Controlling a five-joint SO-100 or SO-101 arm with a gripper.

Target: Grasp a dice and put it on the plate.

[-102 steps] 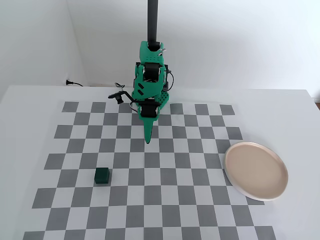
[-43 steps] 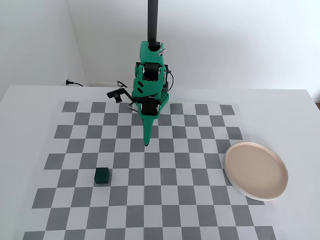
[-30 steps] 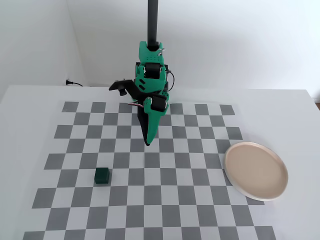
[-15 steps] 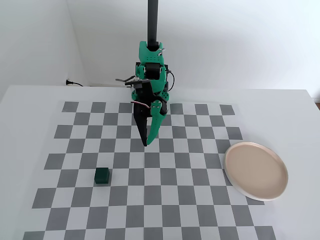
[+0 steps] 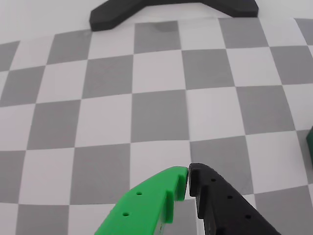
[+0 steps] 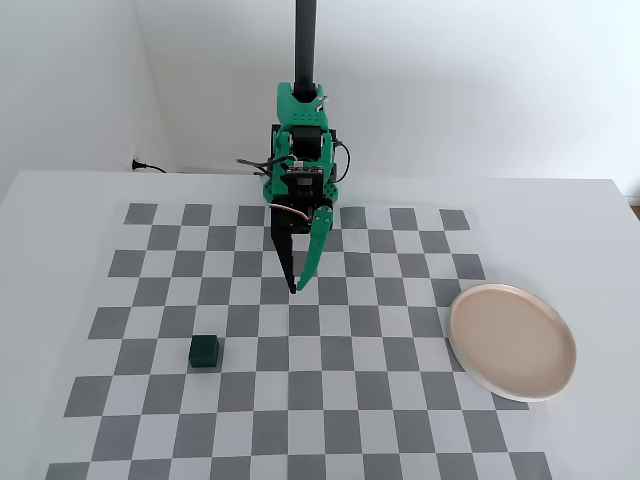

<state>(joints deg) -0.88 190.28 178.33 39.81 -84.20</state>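
Observation:
The dice (image 6: 205, 351) is a small dark green cube on the checkered mat, left of centre in the fixed view. A dark green sliver at the right edge of the wrist view looks like the dice (image 5: 310, 142). The plate (image 6: 512, 340), round and pale pinkish-beige, lies empty at the mat's right edge. My gripper (image 6: 295, 290) points down over the mat's middle, about two squares up and right of the dice. Its black finger (image 5: 220, 205) and green finger (image 5: 146, 205) meet at the tips, so the gripper (image 5: 188, 175) is shut and holds nothing.
The grey-and-white checkered mat (image 6: 350, 400) covers most of the white table. The arm's base with its black pole (image 6: 305, 40) stands at the back centre. A black stand foot (image 5: 171, 10) at the table's front crosses the top of the wrist view. A cable plug (image 6: 140, 165) lies at the back left.
The wrist has rolled, so the gripper now faces the fixed camera with both fingers showing side by side. Its tip stays over the same squares. Dice and plate have not moved.

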